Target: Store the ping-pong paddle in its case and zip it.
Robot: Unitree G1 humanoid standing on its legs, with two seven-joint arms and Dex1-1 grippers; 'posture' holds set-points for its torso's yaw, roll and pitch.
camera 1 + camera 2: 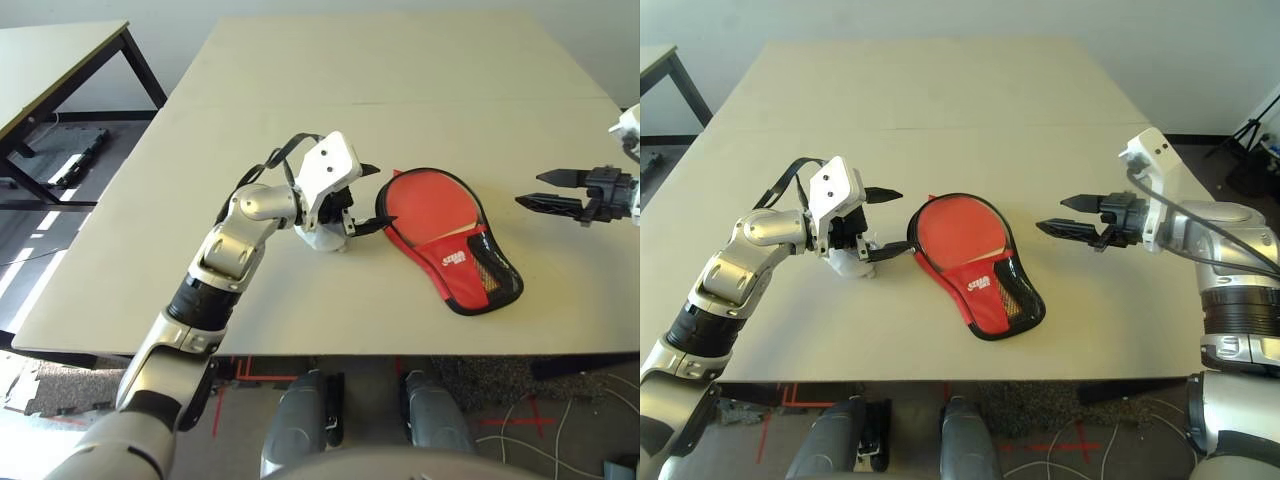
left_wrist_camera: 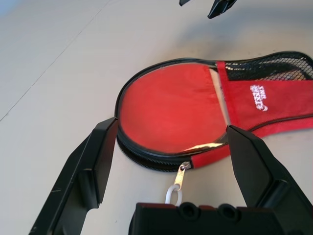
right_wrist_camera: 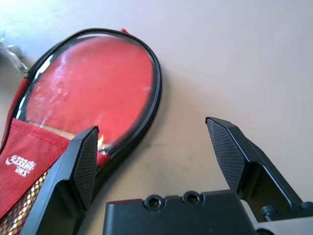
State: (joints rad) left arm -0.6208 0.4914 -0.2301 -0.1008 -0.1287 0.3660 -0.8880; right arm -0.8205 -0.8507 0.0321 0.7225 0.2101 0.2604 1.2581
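Observation:
The case (image 1: pixel 985 285) lies flat at mid-table, red with black zipper trim, a white logo and a mesh pocket (image 1: pixel 1012 295). Inside it sits the ping-pong paddle (image 1: pixel 950 228): its round red face shows through a clear plastic window, and its handle is hidden under the red flap. My left gripper (image 1: pixel 898 220) is open at the case's left rim, fingers hovering just short of that edge. The zipper pull (image 2: pixel 180 175) with its white ring lies just before that gripper. My right gripper (image 1: pixel 1055 214) is open, hovering to the right of the case and apart from it, with nothing between its fingers (image 3: pixel 230 152).
A small white lumpy thing (image 1: pixel 850 262) rests on the table (image 1: pixel 940 100) under my left gripper. A second table (image 1: pixel 50 60) stands off to the left, and a tripod (image 1: pixel 1250 140) stands past the right edge. The case lies near the table's front edge.

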